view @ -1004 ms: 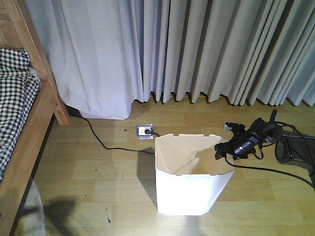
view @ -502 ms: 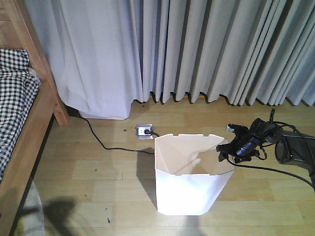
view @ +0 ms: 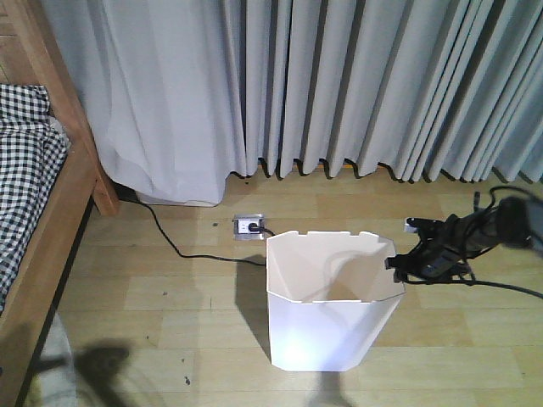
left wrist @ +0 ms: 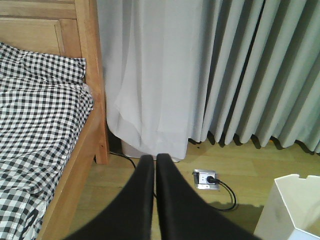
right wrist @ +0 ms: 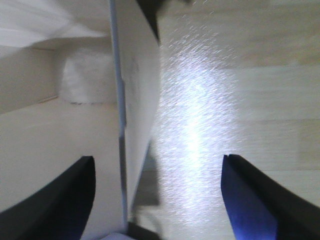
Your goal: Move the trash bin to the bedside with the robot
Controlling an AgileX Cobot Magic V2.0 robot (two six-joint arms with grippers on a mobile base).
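Over the last second the right tool point(view: 397, 263) slides back from over the trash bin's point(view: 333, 326) mouth to its right rim, and it rises slightly; this looks like drawing away from the bin, which stays where it stands. In the right wrist view the jaws gape wide, straddling the thin white wall without closing on it. The left tool point(left wrist: 155, 165) is pressed closed, empty. The bin stands on the wooden floor point(view: 170, 297), well apart from the bedside point(view: 51, 246).

thin black arm point(view: 475, 231), trailing black cables point(view: 501, 287); tapered black pincer point(left wrist: 152, 200) fingers
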